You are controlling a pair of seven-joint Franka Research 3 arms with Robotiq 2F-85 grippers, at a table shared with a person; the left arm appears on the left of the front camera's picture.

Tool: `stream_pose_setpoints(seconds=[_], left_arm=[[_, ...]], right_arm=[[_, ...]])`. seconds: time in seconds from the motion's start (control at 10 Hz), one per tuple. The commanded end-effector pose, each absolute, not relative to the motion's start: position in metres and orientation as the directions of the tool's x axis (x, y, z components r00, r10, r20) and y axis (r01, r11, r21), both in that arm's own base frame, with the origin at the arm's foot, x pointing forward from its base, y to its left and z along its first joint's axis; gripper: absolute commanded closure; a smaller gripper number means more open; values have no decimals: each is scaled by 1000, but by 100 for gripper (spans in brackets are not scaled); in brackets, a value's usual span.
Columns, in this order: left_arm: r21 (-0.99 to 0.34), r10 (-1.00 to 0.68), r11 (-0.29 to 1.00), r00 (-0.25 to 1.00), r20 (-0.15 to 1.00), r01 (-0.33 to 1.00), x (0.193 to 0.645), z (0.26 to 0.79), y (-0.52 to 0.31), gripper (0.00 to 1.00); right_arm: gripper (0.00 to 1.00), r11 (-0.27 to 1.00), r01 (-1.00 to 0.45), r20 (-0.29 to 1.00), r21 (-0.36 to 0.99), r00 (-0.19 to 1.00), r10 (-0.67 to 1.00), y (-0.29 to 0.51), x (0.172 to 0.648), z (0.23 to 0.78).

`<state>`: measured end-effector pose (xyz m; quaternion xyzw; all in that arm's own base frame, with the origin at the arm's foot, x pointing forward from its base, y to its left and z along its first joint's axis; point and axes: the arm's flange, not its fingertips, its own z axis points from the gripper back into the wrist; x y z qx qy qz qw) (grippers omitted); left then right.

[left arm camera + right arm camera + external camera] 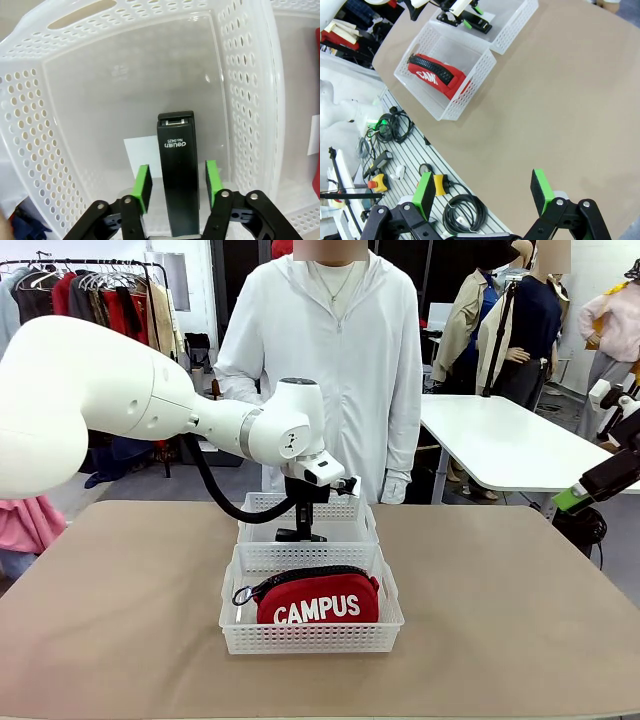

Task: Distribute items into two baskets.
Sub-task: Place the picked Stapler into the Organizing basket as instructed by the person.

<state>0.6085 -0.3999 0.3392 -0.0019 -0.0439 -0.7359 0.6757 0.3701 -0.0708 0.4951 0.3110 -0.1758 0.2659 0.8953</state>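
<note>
Stapler (pixel 177 175), black and slim, lies between the open left claw's (pixel 177 187) pads.

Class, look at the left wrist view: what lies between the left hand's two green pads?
The black stapler, lying on the far basket's clear bottom; a slight gap shows at each pad.

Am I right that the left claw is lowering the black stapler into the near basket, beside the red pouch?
Not quite: the left claw has the stapler in the far basket, as the front view shows. The red pouch lies alone in the near basket.
</note>
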Motion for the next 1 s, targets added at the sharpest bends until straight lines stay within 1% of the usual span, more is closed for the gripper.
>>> stream_pose_setpoints(seconds=[0.0,0.4,0.6,0.7,0.9], left_arm=[[63,-997,-57,-59,42,996,610,350,-400,0],[54,-999,-13,-15,36,998,607,383,-392,0],[68,-1000,-13,-15,28,998,602,394,-389,0],[66,-998,-35,-38,47,997,610,383,-395,0],[66,-998,-35,-38,47,997,610,383,-395,0]], right_arm=[[0,662,-583,486,471,798,357,-69,370,496],[0,662,-583,486,471,798,357,-69,370,496],[0,662,-583,486,471,798,357,-69,370,496],[0,662,-583,486,471,798,357,-69,370,496],[0,662,-583,486,471,798,357,-69,370,496]])
